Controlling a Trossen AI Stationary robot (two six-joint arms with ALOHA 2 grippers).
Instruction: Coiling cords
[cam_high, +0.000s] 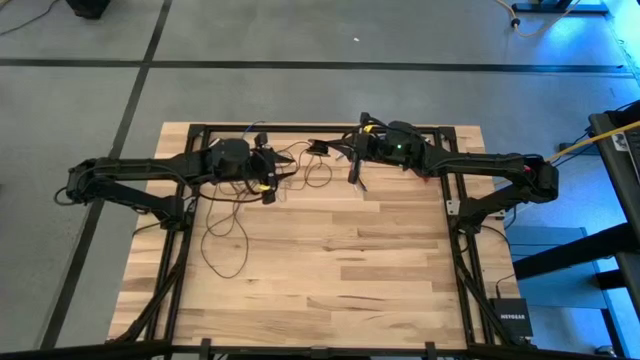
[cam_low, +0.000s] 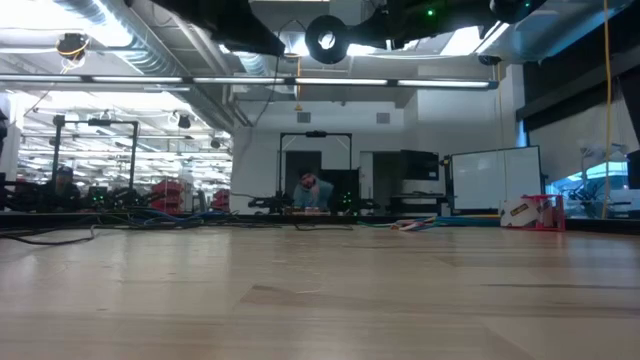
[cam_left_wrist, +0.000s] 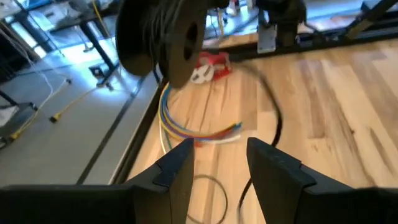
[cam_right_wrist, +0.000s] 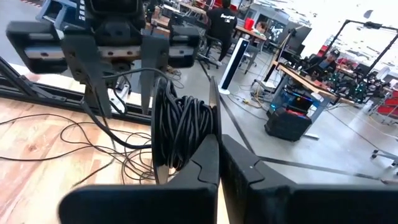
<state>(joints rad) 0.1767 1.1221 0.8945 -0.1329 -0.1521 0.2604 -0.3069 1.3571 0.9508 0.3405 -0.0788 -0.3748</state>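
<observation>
One wooden table (cam_high: 330, 300) is worked over by both arms, which meet near its far edge. Most of the cord (cam_high: 225, 240) is left lying in loose, overlapping loops on the left half of the table, trailing up toward the claws. The wound part is gathered into a thick coil (cam_right_wrist: 181, 127), raised off the wood between the two arms.

The right claw (cam_right_wrist: 217, 163) is seen pressed together, pinching the coil at its edge. The left claw (cam_left_wrist: 217, 163) is spread, with nothing between its fingers, and is pointed at the coil from just beside it.

The largest risk is judged to be a tangle. If the loose loops are drawn in fast, crossing strands could be pulled into a knot or dragged off the table edge. Next, the coil could be lost, since only its edge is gripped and a tug from the trailing cord might strip turns off or spring it open. Lastly, the short bundle of coloured wires (cam_left_wrist: 205, 132) lies under the right arm and could be caught up with the cord by mistake.
</observation>
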